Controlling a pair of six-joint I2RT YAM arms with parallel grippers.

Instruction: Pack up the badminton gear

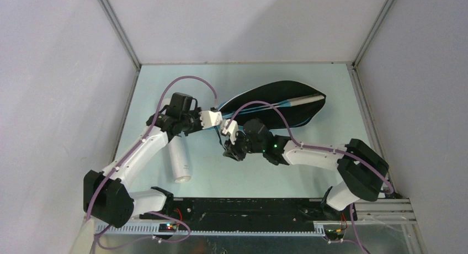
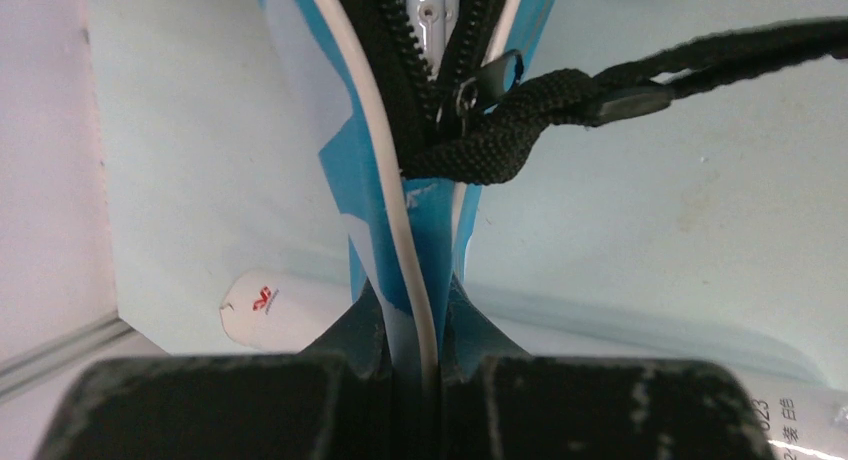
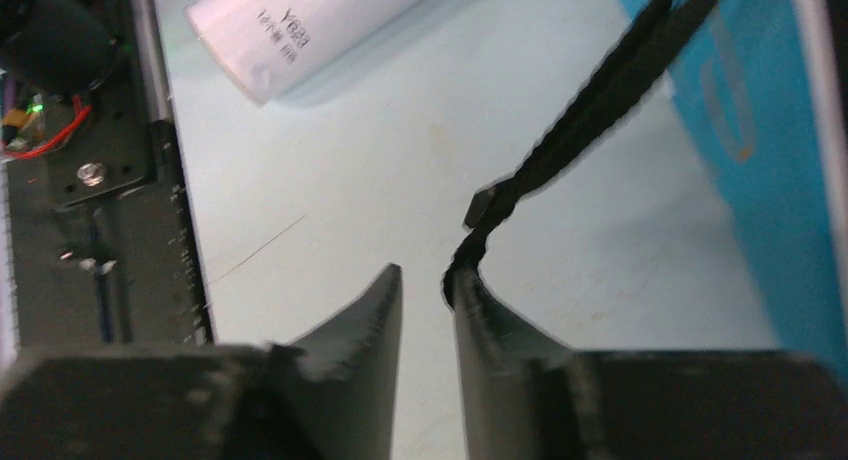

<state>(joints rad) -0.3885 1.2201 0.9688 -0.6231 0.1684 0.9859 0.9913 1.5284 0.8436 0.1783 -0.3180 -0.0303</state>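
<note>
The blue and black racket bag lies at the table's middle back, its zip partly undone. A white racket handle shows in the opening, and part of the racket's frame in the left wrist view. My left gripper is shut on the bag's narrow end, pinching blue fabric and white piping. The black strap runs right from the zip pull. My right gripper is slightly open and empty; the strap's end touches its right fingertip. The white tube lies on the table. No shuttlecocks show.
The tube also shows in the right wrist view, beside the black base rail along the near edge. Grey enclosure walls stand round the pale green table.
</note>
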